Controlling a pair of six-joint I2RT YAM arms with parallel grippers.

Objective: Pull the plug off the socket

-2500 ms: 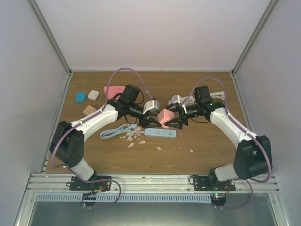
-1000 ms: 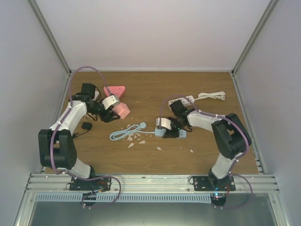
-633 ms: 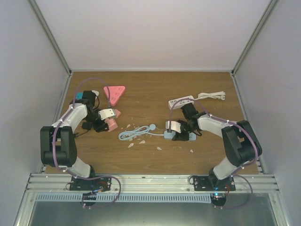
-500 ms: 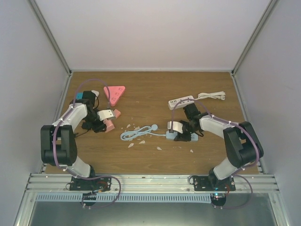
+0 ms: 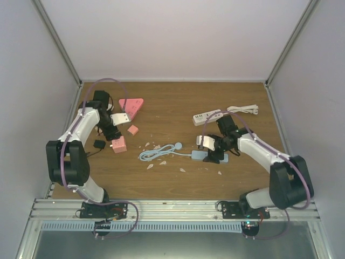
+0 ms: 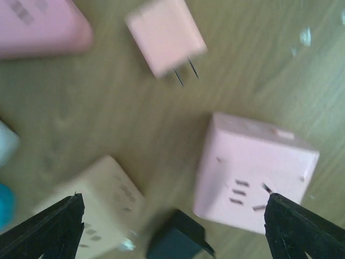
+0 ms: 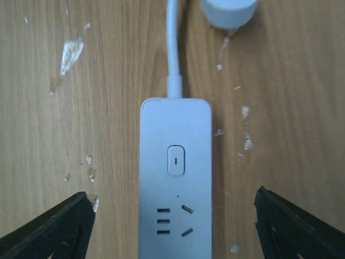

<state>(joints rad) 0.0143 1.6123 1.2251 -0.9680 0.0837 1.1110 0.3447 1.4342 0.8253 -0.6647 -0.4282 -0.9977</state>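
Left wrist view's pretty blurry. My left gripper (image 6: 172, 216) is wide open and empty. Pink socket cube (image 6: 253, 172) at 4 o'clock, pink plug (image 6: 164, 35) out at 12, prongs bare. My right gripper (image 7: 171, 208) is open too, over the blue strip (image 7: 175, 172), whose near end is cut off.

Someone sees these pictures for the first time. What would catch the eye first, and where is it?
On the left arm's side, the pink cube socket and the small pink plug lie apart from each other, and the plug's two prongs are bare. On the right arm's side, the pale blue power strip lies flat between that arm's open fingers, and its cable is looped beside it.
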